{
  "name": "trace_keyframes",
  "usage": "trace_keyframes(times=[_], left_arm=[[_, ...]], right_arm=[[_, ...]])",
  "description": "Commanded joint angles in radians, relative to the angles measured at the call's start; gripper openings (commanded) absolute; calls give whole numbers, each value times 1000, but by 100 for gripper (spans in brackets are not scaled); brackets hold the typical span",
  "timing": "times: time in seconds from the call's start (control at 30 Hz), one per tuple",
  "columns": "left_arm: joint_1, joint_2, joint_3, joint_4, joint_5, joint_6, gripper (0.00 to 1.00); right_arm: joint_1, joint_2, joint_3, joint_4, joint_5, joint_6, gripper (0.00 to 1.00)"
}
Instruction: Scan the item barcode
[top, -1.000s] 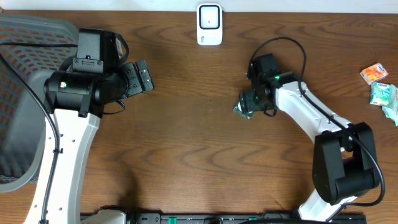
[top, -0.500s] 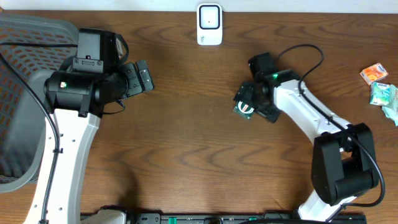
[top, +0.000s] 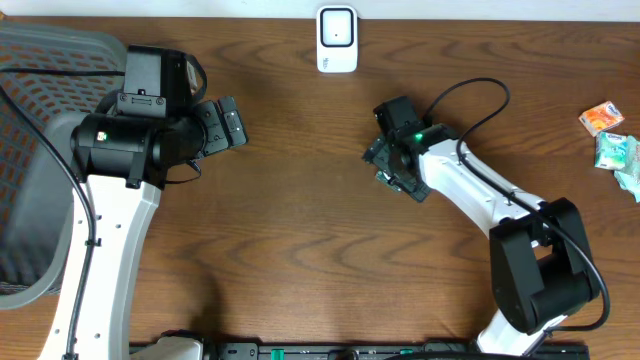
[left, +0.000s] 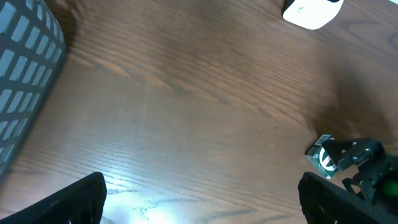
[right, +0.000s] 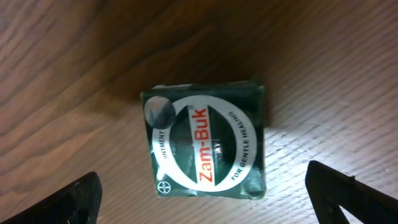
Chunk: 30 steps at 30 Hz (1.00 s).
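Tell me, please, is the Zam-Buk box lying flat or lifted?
Lying flat: the Zam-Buk box rests label-up on the table, right pincer open over it.

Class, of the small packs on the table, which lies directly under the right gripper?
The dark green Zam-Buk box; the orange packet and pale green packet lie at the table's right edge.

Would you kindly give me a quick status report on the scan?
Left hand open, empty. Right hand open over Zam-Buk box, flat on table, ungripped. Scanner at far edge.
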Motion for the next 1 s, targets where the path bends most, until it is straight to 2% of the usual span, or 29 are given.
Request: trace_keyframes(times=[0.0, 0.13, 0.27, 0.33, 0.43, 0.57, 0.97], left_arm=[[4, 0, 12, -3, -6, 6, 98], [4, 0, 12, -3, -6, 6, 98], [4, 0, 12, -3, -6, 6, 98], [4, 0, 12, -3, -6, 6, 98], [4, 0, 12, -3, -6, 6, 98], [4, 0, 12, -3, -6, 6, 98], [4, 0, 12, -3, -6, 6, 98]], right_arm=[[5, 50, -7, 4, 33, 25, 99], [2, 81, -7, 4, 34, 20, 98], [0, 84, -7, 9, 32, -11, 87], [0, 84, -7, 10, 32, -36, 79], [-1, 84, -6, 10, 32, -103, 75], [-1, 83, -5, 14, 27, -194, 64], [-29, 66, 60, 20, -123, -420, 61]])
